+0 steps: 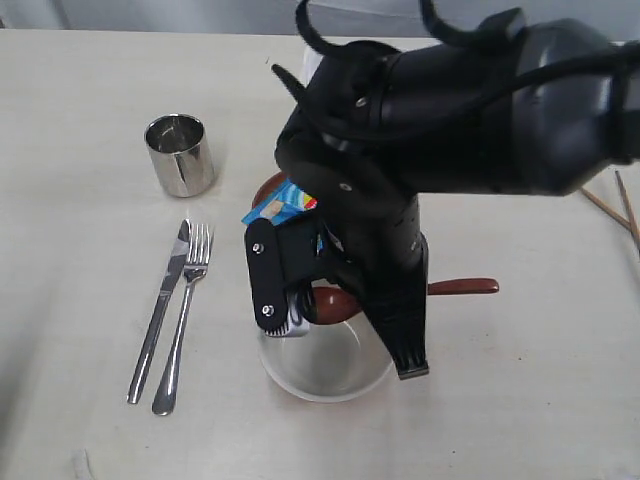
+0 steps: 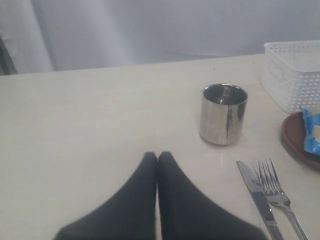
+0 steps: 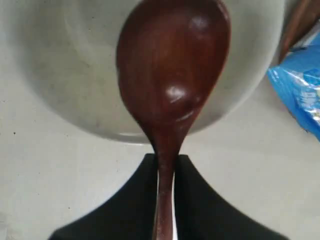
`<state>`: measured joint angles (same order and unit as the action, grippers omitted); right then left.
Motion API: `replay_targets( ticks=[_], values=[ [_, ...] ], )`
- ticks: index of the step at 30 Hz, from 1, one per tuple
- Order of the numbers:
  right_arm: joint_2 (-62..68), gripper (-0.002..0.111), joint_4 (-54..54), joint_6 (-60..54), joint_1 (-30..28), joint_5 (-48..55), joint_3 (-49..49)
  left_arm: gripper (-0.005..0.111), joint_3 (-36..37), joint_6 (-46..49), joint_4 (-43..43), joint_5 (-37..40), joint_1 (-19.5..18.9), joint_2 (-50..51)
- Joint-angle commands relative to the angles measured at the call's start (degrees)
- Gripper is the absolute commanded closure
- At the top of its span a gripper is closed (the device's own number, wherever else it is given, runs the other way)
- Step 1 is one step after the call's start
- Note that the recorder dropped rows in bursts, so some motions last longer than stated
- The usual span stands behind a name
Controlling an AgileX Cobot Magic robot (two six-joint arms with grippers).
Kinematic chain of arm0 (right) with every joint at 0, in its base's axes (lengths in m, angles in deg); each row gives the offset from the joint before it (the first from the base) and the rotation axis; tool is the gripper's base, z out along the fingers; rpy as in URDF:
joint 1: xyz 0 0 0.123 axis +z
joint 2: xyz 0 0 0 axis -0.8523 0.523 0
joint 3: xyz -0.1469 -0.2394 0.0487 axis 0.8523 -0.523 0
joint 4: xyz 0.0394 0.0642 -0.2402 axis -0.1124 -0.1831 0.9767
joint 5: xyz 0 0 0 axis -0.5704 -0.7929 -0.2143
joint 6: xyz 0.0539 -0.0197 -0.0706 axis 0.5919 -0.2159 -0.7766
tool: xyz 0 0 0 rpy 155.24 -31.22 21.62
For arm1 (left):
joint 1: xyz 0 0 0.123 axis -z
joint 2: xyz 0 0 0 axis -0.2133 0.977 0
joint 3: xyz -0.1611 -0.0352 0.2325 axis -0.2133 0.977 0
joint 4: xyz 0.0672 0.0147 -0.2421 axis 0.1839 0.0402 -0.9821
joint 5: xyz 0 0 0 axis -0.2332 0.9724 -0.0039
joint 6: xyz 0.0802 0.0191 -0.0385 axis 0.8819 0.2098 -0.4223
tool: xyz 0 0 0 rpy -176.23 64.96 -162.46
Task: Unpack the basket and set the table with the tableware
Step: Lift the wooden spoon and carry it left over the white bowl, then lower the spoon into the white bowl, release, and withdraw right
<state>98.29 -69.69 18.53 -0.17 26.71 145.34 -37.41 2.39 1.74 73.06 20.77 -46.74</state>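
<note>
at table centre in the exterior view: white bowl point(image 1: 300, 378) at six o'clock, right gripper point(image 3: 165, 162) low over it, jaws pinching the handle of the wooden spoon point(image 3: 172, 90). the spoon head hangs over the bowl's inside; touching or not, cannot tell. the handle end sticks out toward three o'clock.

laid out on the table point(image 1: 80, 100): steel cup point(image 1: 180, 155) at ten o'clock of the bowl, knife point(image 1: 160, 315) and fork point(image 1: 185, 315) side by side at nine. reddish plate point(image 2: 292, 137) at twelve, mostly hidden by the arm, with a blue chip bag point(image 1: 285, 203) lying on it. chopsticks point(image 1: 612, 208) at two o'clock by the frame edge, well apart from the setting. basket point(image 2: 292, 75) stands beyond the plate; its inside is out of sight.

left gripper point(image 2: 157, 159) is off to the side, fingers pressed together, holding nothing.

judgement: setting mostly done. left to do — put the spoon down, likely bring the chopsticks in, and the bag probably wants clearing off the plate.
</note>
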Motion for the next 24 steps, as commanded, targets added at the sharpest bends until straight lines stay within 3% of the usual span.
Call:
replay_targets(
  ticks=[1, 19, 24],
  values=[
    [2.09, 0.109, -0.3, 0.89, 0.1, -0.28, -0.2, 0.107, 0.14, -0.25, -0.13, -0.48, 0.33, -0.13],
    [2.5, 0.109, -1.74, 0.82, 0.1, -2.72, -0.2, 0.107, 0.14, -0.25, -0.13, -0.48, 0.33, -0.13],
    [2.5, 0.109, -1.11, 0.82, 2.69, -5.36, -0.2, 0.107, 0.14, -0.25, -0.13, -0.48, 0.33, -0.13]
  ],
)
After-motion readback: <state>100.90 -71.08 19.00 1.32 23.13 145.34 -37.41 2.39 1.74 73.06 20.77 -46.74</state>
